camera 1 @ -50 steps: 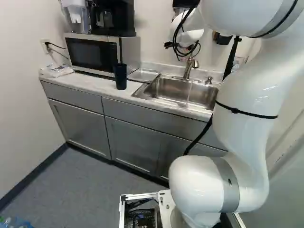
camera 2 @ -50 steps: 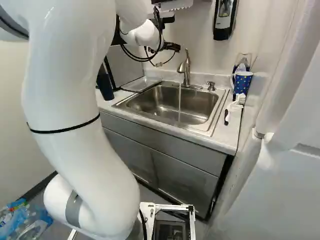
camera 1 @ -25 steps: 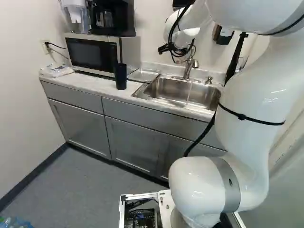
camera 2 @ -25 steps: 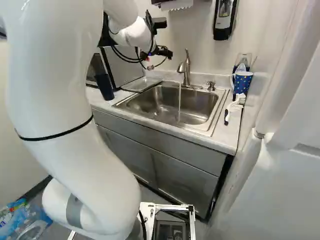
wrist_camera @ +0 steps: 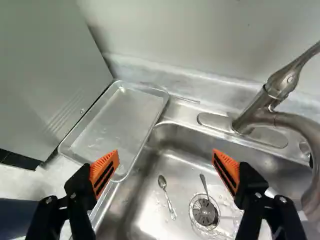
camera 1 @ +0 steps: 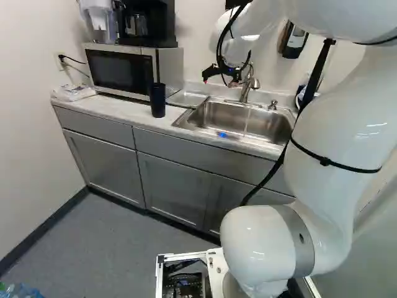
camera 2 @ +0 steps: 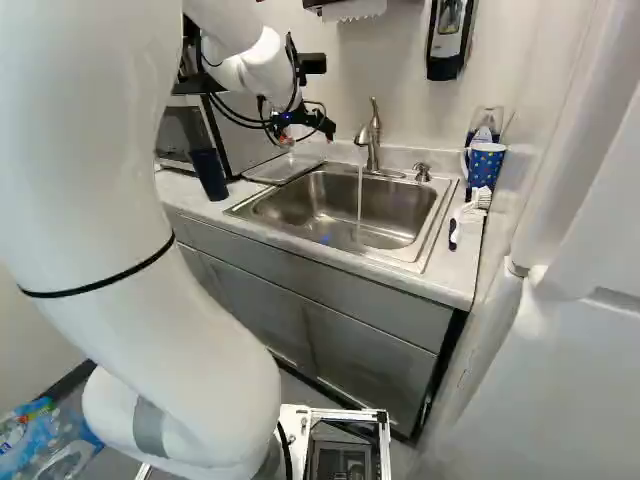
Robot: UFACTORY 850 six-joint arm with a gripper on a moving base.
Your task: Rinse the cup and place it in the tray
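Observation:
Wide open and empty, my gripper [camera 2: 308, 130] hangs above the left side of the sink [camera 2: 425, 222]; in the wrist view the gripper [wrist_camera: 166, 156] has the basin and the tray's edge below its orange pads. A dark blue cup [camera 1: 157, 101] stands upright on the counter before the microwave, left of the tray. Part of that cup [wrist_camera: 14, 216] shows beside one finger in the wrist view. The shallow metal tray [wrist_camera: 120, 117] lies flat between microwave and basin, nothing in it. Water runs from the faucet [camera 2: 371, 140] into the sink.
The microwave [camera 1: 118, 69] borders the tray. Two utensils, one a spoon [wrist_camera: 162, 182], lie in the basin, one reaching the drain [wrist_camera: 204, 212]. A dotted mug [camera 2: 484, 165] and a white brush [camera 2: 470, 212] are right of the sink. A soap dispenser [camera 2: 449, 38] hangs on the wall.
My arm has swung left, bringing the gripper left and somewhat lower, toward the tray side. A small blue light spot now shows in the sink. The base and cup have stayed put.

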